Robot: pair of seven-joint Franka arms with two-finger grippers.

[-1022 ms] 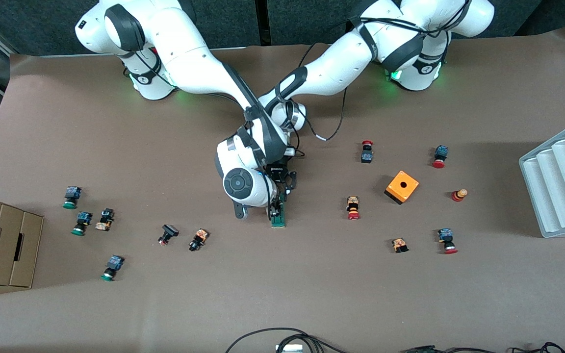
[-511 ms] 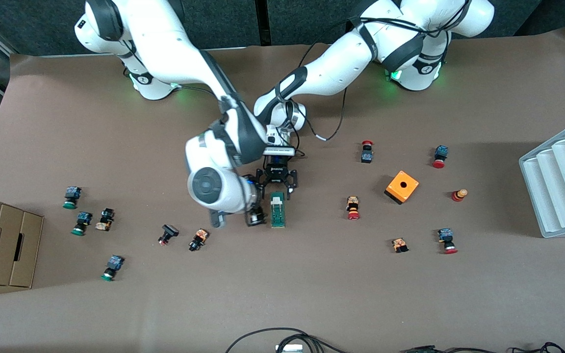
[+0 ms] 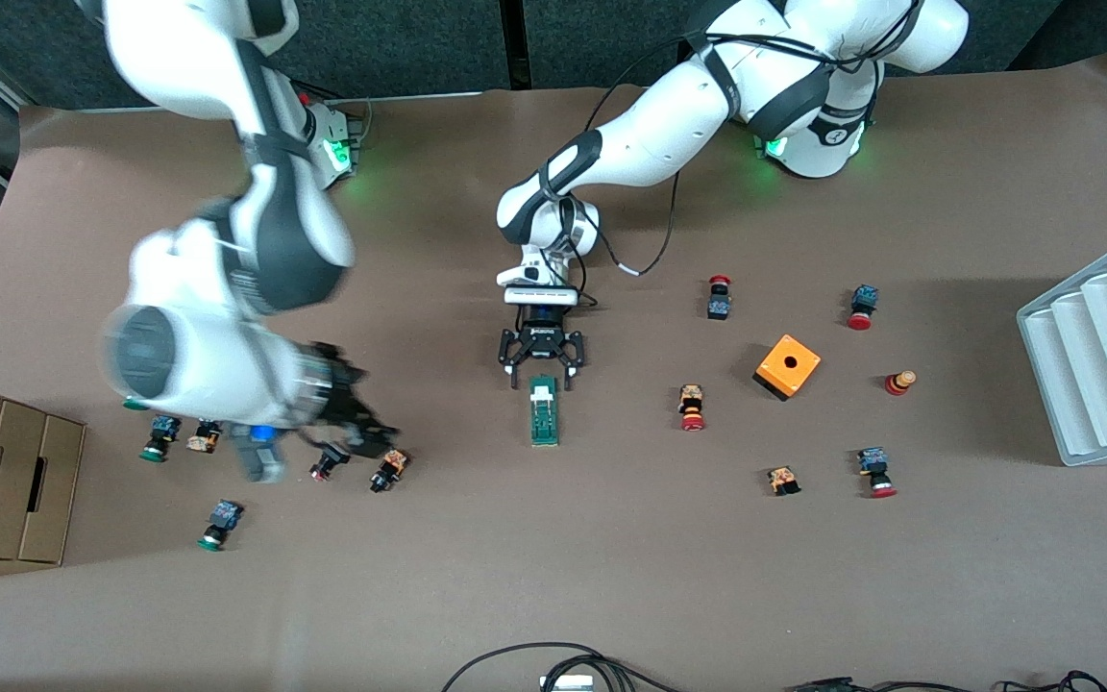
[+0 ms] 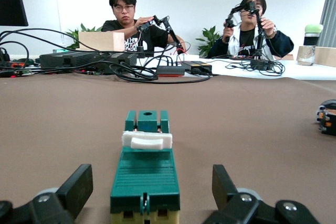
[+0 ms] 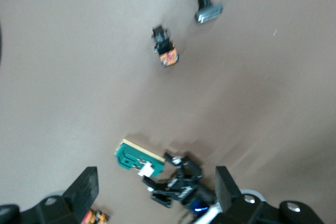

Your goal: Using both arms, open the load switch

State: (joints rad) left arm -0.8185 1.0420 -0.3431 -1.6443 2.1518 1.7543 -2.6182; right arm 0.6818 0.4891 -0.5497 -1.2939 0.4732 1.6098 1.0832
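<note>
Left gripper [image 3: 541,377] low at mid-table, fingers [image 4: 76,187] spread wide and empty, straddling the base-side end of the load switch [image 3: 544,410] without touching it. Load switch lies flat near the centre of the table [image 3: 611,577], long axis running from the front edge toward the bases, white handle piece [image 4: 147,139] across its top.

Right gripper [image 3: 356,418] up in the air over the table toward the right arm's end, above a black pushbutton [image 3: 328,459] and an orange-bodied one [image 3: 388,469]; fingers [image 5: 84,190] spread, nothing between them. Arm blurred in the front view.

Nothing lies between the load switch and the left gripper; the nearest loose part is the orange-bodied pushbutton, well apart from it.

Near to far, right arm's end: one green-capped pushbutton [image 3: 217,524] closest to the front edge, then the two under the gripper, then a green-capped one [image 3: 159,438] beside another small pushbutton [image 3: 202,438], half covered by the arm. Cardboard box [image 3: 1,471] with three compartments at that edge.

Left arm's end: orange-bodied part [image 3: 783,480] and red-capped pushbutton [image 3: 874,472] nearest, then a red-capped one [image 3: 691,407], one orange box [image 3: 787,366] with a hole, a small red-and-yellow piece [image 3: 898,383], then two more red-capped pushbuttons [image 3: 719,296] [image 3: 862,307]. White ribbed tray [image 3: 1101,356] at the table's edge.
</note>
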